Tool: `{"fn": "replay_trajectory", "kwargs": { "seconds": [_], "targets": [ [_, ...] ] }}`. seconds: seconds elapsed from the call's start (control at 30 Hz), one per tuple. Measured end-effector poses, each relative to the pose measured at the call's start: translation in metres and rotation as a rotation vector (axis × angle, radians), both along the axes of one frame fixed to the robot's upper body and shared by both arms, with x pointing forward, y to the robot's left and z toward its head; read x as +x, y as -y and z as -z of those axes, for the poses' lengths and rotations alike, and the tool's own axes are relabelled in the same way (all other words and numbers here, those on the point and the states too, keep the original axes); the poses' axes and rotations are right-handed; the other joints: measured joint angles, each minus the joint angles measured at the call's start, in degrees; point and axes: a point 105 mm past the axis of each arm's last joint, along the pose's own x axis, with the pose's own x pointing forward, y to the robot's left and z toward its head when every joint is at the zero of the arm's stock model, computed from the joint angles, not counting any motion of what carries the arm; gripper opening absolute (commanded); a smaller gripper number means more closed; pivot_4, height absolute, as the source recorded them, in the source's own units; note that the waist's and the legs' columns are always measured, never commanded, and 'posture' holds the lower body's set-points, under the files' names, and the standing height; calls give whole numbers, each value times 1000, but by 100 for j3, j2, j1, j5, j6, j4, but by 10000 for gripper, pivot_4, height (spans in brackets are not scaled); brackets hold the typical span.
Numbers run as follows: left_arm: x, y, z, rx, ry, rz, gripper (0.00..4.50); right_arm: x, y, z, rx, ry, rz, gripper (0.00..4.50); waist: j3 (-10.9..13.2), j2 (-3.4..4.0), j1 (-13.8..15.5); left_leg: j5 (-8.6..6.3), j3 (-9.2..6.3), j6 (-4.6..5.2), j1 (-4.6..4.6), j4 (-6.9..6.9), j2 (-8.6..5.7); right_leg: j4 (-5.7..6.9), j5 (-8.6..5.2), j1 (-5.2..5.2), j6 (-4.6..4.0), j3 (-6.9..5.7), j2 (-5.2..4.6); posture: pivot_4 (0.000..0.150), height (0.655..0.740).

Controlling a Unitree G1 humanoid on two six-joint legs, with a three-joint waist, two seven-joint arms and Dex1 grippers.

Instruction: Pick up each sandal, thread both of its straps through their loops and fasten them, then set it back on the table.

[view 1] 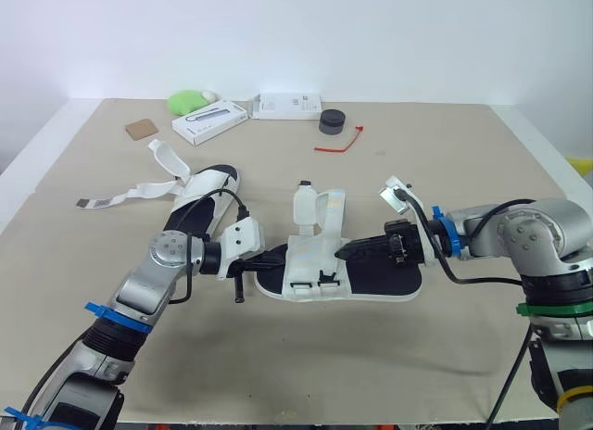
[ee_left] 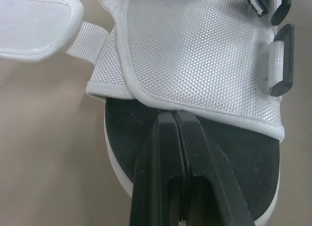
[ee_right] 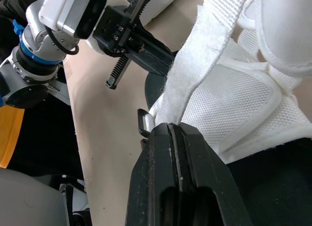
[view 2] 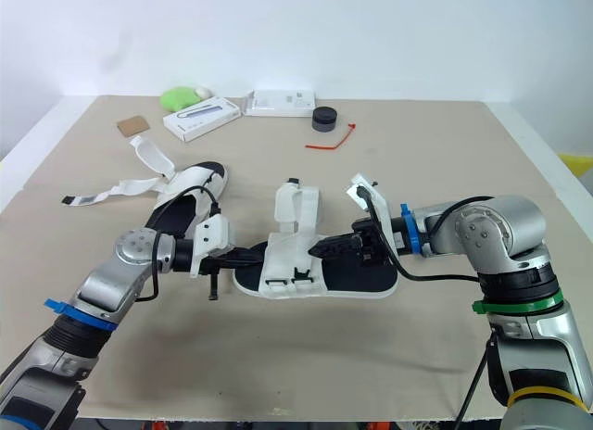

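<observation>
From the head camera, the white-mesh sandal with black footbed and white foam sole (view 1: 371, 277) lies flat at the middle of the beige cloth-covered counter (view 1: 417, 356). One wide strap stands upright above its upper. The left tool (view 1: 281, 257) meets the sandal from one end and the right tool (view 1: 341, 252) from the other, both low at the upper's edge. A second sandal of the same make (view 1: 208, 184) lies beyond the left arm with its straps splayed loose.

In the left wrist view, the tool's fingers are pressed together, with their tips at the piped rim of the dimpled mesh upper, over the matte footbed. I cannot tell whether any fabric is nipped. Black plastic buckle loops (ee_left: 282, 60) sit at the upper's right side.

In the right wrist view, the fingers are likewise together, with their tips touching the foot of the fuzzy-edged white webbing strap (ee_right: 204, 55).

The sandal looks light, with a springy sole and limp straps that would fold rather than push. A pinch near the strap's free end should feed it best, with the other tool bracing the sole rim. The mesh offers good friction.
</observation>
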Motion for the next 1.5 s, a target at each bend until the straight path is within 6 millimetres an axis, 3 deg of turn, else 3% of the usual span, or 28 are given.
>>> {"fn": "replay_trajectory", "kwargs": {
  "seconds": [0.13,0.23,0.3,0.73,1.23,1.5],
  "targets": [
    [0,0,0,0,0,0,0,0,0,-1,8,-12,-6,1140,0,0,0,0,-1,0,0,0,0,0,0,0,0,-1,0,1500,7400],
    [0,0,0,1,0,0,0,1,0,3,-12,-1,-7,9511,0,0,0,0,-1,0,0,0,0,0,0,0,0,-1,0,1500,7400],
    [0,0,0,1,0,0,0,2,-1,8,-23,11,-3,18446,0,0,0,0,-2,0,0,0,0,0,0,0,0,-2,0,1500,7400],
    [0,0,0,0,0,0,0,9,-28,2,21,66,11,18446,0,0,-1,0,-9,-1,-1,0,0,1,1,0,-2,-8,-2,1500,7400],
    [0,0,1,-1,-4,-5,0,-9,-52,-7,58,93,-57,18446,0,2,-1,0,-19,-2,-5,0,0,2,4,-1,-6,-18,-4,1500,7400],
    [1,1,1,-5,-4,-11,0,-12,-57,4,50,91,-36,18446,0,2,-1,1,-22,-3,-6,0,-2,3,4,0,-7,-20,-5,1500,7400]
  ]
}}
